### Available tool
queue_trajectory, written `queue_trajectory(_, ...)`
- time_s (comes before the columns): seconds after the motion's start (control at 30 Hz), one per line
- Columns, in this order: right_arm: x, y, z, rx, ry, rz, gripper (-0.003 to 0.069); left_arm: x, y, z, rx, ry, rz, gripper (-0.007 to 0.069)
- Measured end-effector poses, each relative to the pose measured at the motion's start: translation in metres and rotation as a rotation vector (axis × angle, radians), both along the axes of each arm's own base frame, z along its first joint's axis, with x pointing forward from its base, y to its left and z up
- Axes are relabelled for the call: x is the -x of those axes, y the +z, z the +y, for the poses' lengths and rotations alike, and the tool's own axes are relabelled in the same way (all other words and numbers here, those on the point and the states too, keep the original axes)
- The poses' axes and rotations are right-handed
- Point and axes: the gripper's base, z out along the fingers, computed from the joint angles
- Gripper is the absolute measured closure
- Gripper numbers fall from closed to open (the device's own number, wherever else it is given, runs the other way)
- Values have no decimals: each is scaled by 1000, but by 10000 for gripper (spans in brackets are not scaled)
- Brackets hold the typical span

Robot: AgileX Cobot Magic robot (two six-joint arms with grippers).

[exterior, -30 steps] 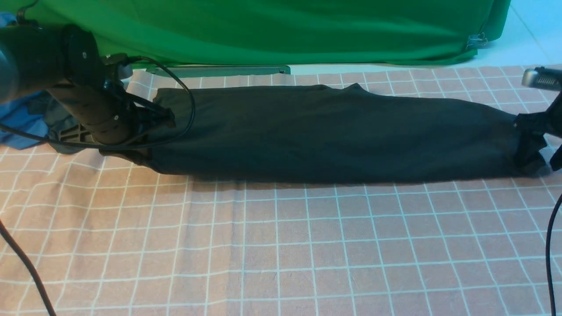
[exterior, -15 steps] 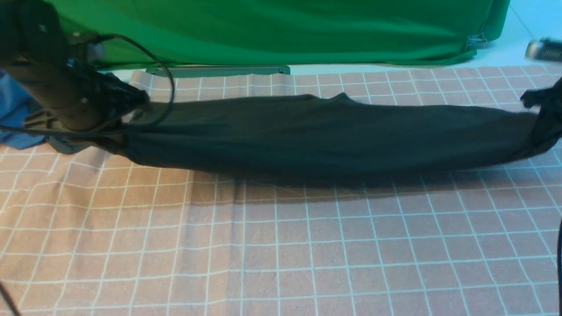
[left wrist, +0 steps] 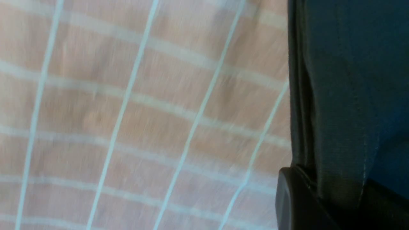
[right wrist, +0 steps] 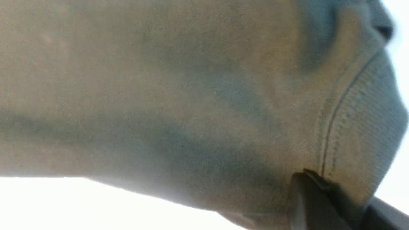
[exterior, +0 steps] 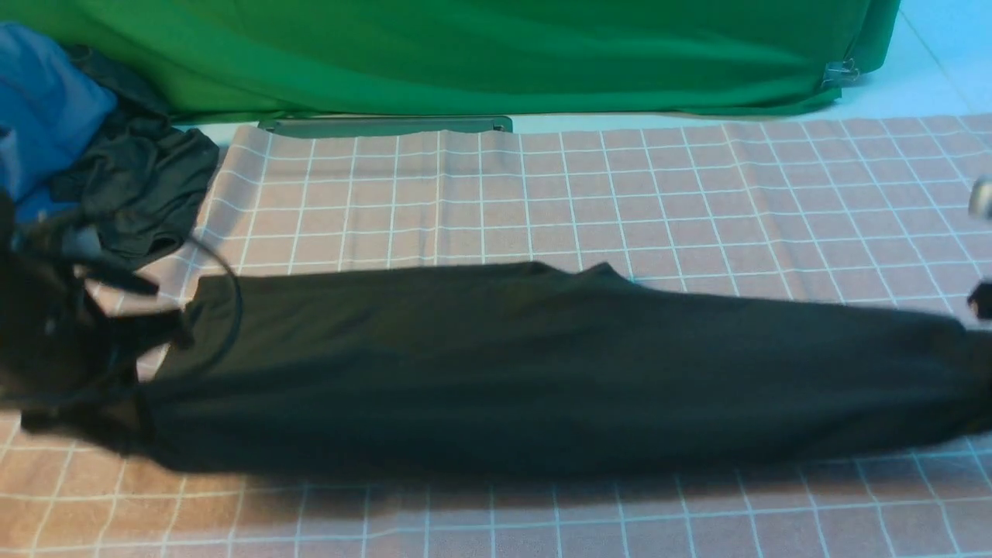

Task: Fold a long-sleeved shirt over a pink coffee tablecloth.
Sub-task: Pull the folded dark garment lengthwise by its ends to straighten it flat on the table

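You had the shirt (exterior: 542,364) drawn out as one long dark band across the middle of the pink tablecloth (exterior: 542,194), one end to each arm. That suits a fold, since tension flattens the layers and lines up the edges. Your left tool (left wrist: 332,207) was closed nearly all the way on the stacked hem layers, pinching them together so they would not slip apart. Your right tool (right wrist: 345,207) was clamped on a ribbed, stitched edge at the other end. The shadow along the near edge suggested the band hung just clear of the cloth, though that is a judgement. The blue garment (exterior: 46,101) and the grey garment (exterior: 139,186) lay piled together at the far left, out of the fold's way.
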Motion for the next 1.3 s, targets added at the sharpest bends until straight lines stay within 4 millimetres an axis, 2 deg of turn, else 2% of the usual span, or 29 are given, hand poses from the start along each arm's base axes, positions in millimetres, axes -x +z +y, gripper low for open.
queue_trajectory(0.17, 12, -21, 2, 6, -5, 27, 545, 11, -16, 0, -12, 27, 32, 503)
queue_trajectory(0.27, 12, -23, 1, 13, -7, 15, 483, 12, -17, 0, -12, 38, 32, 503)
queue_trajectory(0.3, 12, -23, 1, 21, -3, 12, 421, 12, -17, 1, -18, 37, 28, 489)
queue_trajectory(0.37, 13, -23, -1, 44, -1, 16, 340, 12, -17, 3, -36, 33, 27, 442)
queue_trajectory(0.4, 13, -23, -1, 45, -4, 16, 332, 12, -17, 3, -36, 33, 27, 436)
queue_trajectory(0.43, 13, -23, -3, 67, -22, 23, 267, 12, -17, 5, -66, 27, 31, 378)
queue_trajectory(0.6, 9, -22, -5, 95, -60, -6, 90, 7, -10, 9, -104, 41, 8, 208)
queue_trajectory(0.67, 6, -21, -3, 103, -65, -33, 50, 1, 0, 9, -96, 50, -44, 175)
queue_trajectory(0.73, 2, -21, 2, 110, -50, -64, 34, -1, 8, 8, -84, 59, -98, 179)
queue_trajectory(0.77, -1, -21, 5, 115, -38, -89, 30, -1, 14, 6, -70, 64, -138, 187)
queue_trajectory(0.9, -11, -23, 22, 124, 11, -161, 29, 10, 42, -1, -16, 43, -289, 335)
queue_trajectory(0.97, -14, -29, 29, 124, 34, -162, 29, 21, 60, -6, 19, 22, -379, 473)
queue_trajectory(1.03, -17, -37, 30, 137, 29, -135, 29, 32, 76, -10, 44, 6, -466, 566)
queue_trajectory(1.17, -18, -49, 27, 162, 9, -99, 30, 54, 100, -16, 80, -10, -589, 611)
queue_trajectory(1.3, -19, -56, 26, 166, 17, -78, 65, 80, 118, -21, 95, -31, -668, 613)
